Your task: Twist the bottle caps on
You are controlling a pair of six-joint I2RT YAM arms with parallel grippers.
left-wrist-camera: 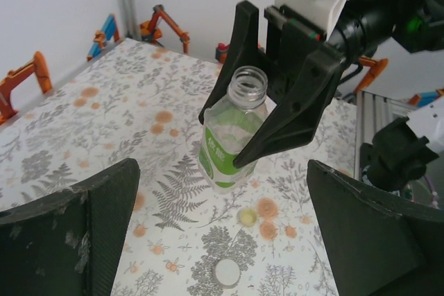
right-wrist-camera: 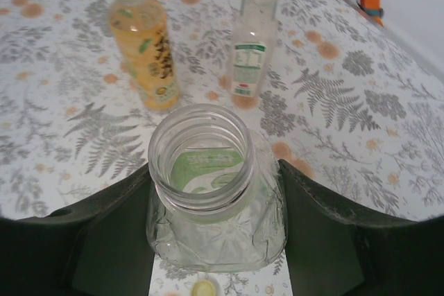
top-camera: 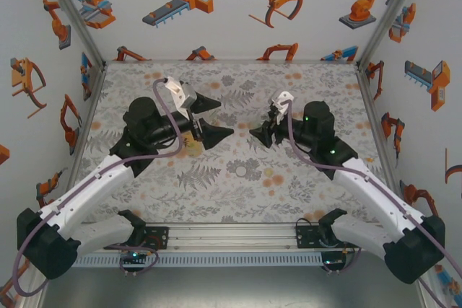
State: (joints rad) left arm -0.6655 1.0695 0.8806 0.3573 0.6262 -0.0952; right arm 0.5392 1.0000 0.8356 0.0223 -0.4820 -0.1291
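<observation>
Our right fingers (right-wrist-camera: 104,240) are closed partway around the shoulders of the short clear plastic bottle with a green label (left-wrist-camera: 232,136), one on each flank. Its long axis runs close to upright with a slight lean, and the threaded neck is open and points up. Its base hangs well above the tabletop (left-wrist-camera: 83,123).

Our left fingers (left-wrist-camera: 69,233) are spread to their widest and hold nothing. They face the bottle head-on, so the left arm is the free one to take it over.

Two caps lie flat on the tabletop between the left fingers and the bottle: a white round cap (left-wrist-camera: 227,273) nearer us and a small yellowish cap (left-wrist-camera: 248,216) just beyond it. We judge the next move is the left fingers closing on the held bottle to take it over, and there is bare room around both caps.

Beyond the held bottle, the tall plastic bottle of amber-yellow liquid (right-wrist-camera: 146,53) and the slim clear plastic bottle (right-wrist-camera: 251,32) stand upright, well apart from the fingers.
</observation>
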